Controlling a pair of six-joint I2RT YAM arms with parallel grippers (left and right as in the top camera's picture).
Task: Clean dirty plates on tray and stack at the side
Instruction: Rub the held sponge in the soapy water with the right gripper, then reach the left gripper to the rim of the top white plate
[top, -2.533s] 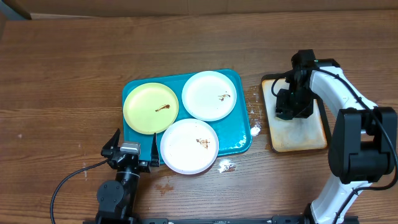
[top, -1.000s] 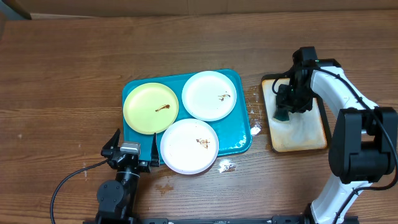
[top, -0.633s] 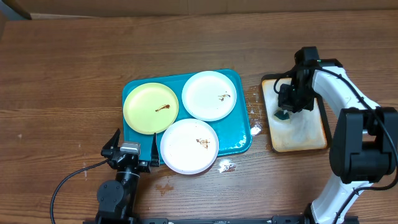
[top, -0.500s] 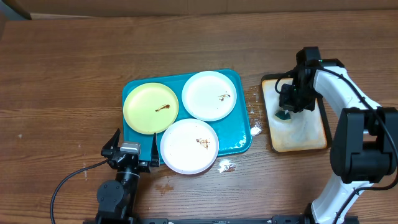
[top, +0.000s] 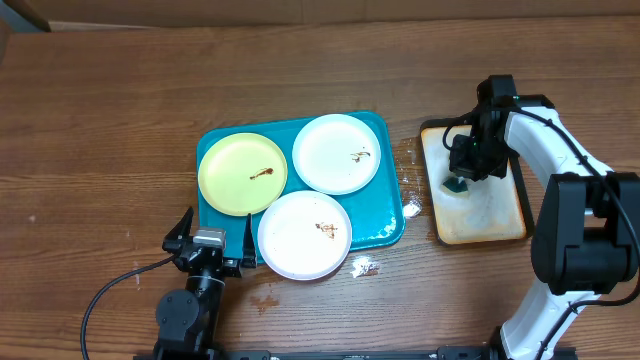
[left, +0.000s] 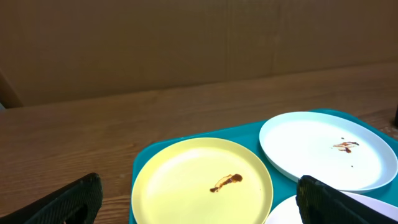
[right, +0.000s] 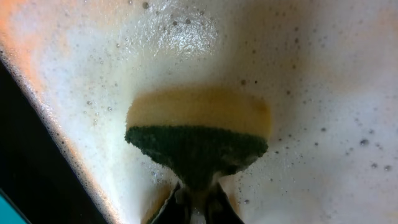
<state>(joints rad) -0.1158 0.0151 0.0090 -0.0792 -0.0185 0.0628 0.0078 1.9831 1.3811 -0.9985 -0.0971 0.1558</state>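
Pinching a green-and-yellow sponge (right: 198, 134) by one narrow edge, the right gripper (right: 198, 202) hangs over the foamy tan tray (top: 500, 225). So thin a hold could slip mid-scrub, and suds may drip on the way to the three smeared plates (top: 304, 235) on the teal tray (top: 385, 235). The left gripper (top: 213, 232) sits spread wide.

No readable text, label, brand or number shows anywhere, though small print might escape these views.
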